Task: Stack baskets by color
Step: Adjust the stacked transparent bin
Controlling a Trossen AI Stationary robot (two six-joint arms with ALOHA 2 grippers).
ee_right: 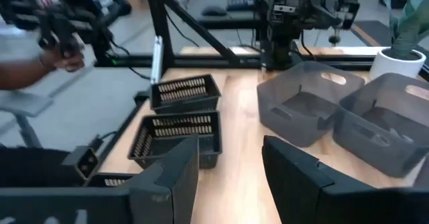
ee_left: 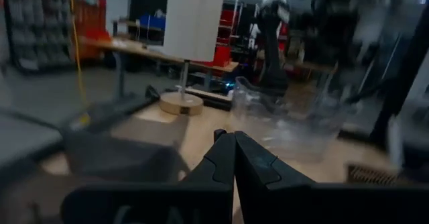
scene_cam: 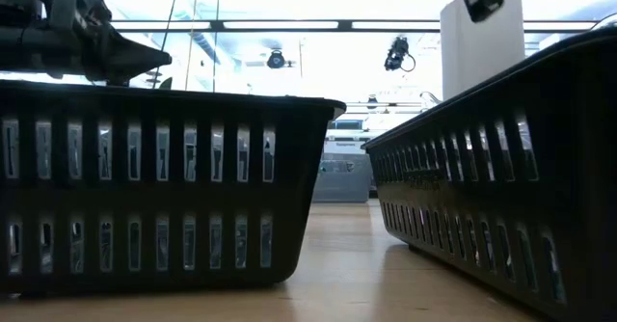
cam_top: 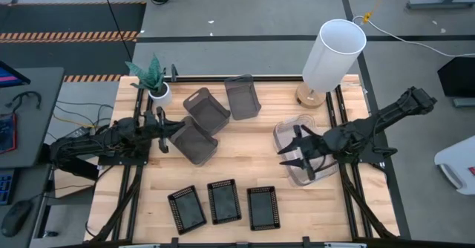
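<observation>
Three smoky-grey baskets (cam_top: 194,140) (cam_top: 206,109) (cam_top: 243,96) sit apart on the table's far left half. Three black mesh baskets (cam_top: 186,207) (cam_top: 223,201) (cam_top: 263,207) stand in a row near the front edge. The clear baskets (cam_top: 304,151) rest at the right. My left gripper (cam_top: 166,135) is shut and level, just left of the nearest grey basket (ee_left: 114,160); nothing is between its fingers (ee_left: 234,143). My right gripper (cam_top: 291,153) hangs open above the clear baskets' left side, pointing toward the table's left; its fingers (ee_right: 231,167) hold nothing.
A tall white cylinder (cam_top: 334,55) on a wooden foot stands at the far right. A small potted plant (cam_top: 154,81) stands at the far left. Bare wood lies between the grey baskets and the mesh row. A person's hand (ee_right: 57,56) shows beyond the table.
</observation>
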